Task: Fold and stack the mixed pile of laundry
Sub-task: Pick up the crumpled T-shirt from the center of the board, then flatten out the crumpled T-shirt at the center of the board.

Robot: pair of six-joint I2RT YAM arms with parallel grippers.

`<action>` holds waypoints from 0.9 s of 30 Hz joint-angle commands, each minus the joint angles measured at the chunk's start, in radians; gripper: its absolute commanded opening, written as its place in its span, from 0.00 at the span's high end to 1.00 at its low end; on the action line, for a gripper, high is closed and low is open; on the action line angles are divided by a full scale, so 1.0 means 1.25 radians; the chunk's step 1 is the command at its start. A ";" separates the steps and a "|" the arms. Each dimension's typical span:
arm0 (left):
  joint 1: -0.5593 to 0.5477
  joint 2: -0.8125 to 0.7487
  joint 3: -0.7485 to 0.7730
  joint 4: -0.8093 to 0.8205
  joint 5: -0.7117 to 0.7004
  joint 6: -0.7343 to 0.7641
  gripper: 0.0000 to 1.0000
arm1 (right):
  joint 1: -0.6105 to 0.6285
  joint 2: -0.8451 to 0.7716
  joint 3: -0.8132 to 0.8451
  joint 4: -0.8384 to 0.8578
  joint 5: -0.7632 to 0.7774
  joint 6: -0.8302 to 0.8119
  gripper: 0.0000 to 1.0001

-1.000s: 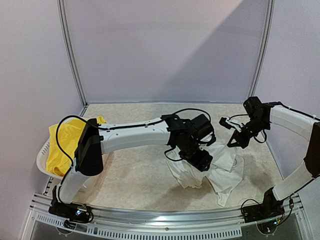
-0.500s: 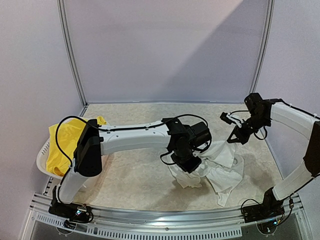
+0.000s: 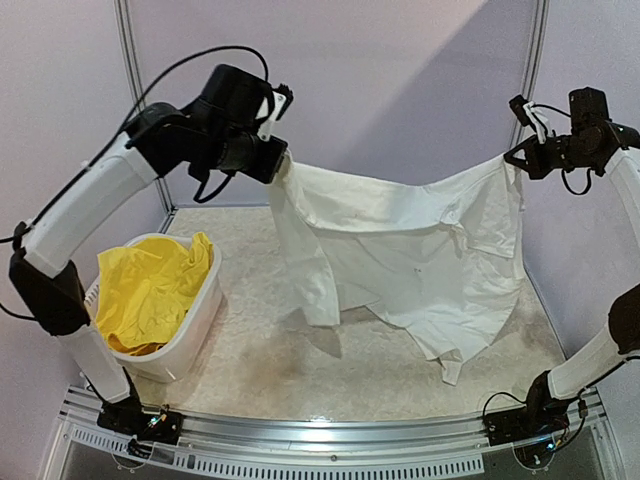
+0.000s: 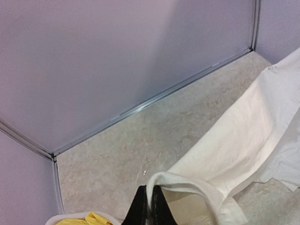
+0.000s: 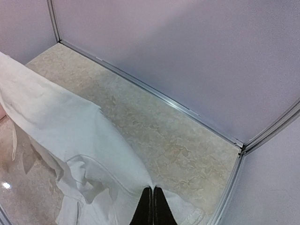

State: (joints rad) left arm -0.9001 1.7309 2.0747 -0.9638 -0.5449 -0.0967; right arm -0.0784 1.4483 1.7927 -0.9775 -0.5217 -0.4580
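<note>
**Shirt up and spread between both arms**

And it's off the table! A second ago your white cloth T-shirt [image 3: 400, 250] lay crumpled right of centre. The left gripper [image 3: 278, 162] was pressed down on it and the right gripper [image 3: 517, 158] already held its edge.

Now both arms are raised high and wide. Each gripper is pinched fully closed on an upper edge of the shirt, which hangs open between them like a banner. Its lowest tail dangles near the beige table [image 3: 300, 370]; I can't tell whether it touches.

That's your unfurl done, I'd say, and laying it flat for the first fold looks next. The bright yellow shorts [image 3: 150, 290] wait in the white slotted plastic basket [image 3: 200, 320] at near left.
</note>
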 commanded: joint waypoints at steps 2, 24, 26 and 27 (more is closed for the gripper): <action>-0.027 -0.058 -0.046 0.050 -0.058 0.100 1.00 | -0.034 -0.043 0.041 0.009 0.035 0.064 1.00; -0.296 -0.448 -0.290 0.284 -0.039 0.210 1.00 | -0.051 -0.345 0.128 -0.101 -0.173 0.111 1.00; -0.295 -0.432 -0.288 0.292 -0.097 0.221 1.00 | -0.051 -0.333 0.140 -0.098 -0.165 0.131 1.00; -0.292 -0.420 -0.296 0.301 -0.139 0.233 1.00 | -0.051 -0.328 0.136 -0.096 -0.155 0.138 1.00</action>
State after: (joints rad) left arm -1.2552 1.1576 1.7054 -0.6388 -0.5674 0.1482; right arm -0.1383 1.0046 1.9503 -1.0847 -0.7036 -0.3485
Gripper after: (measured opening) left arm 0.021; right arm 0.007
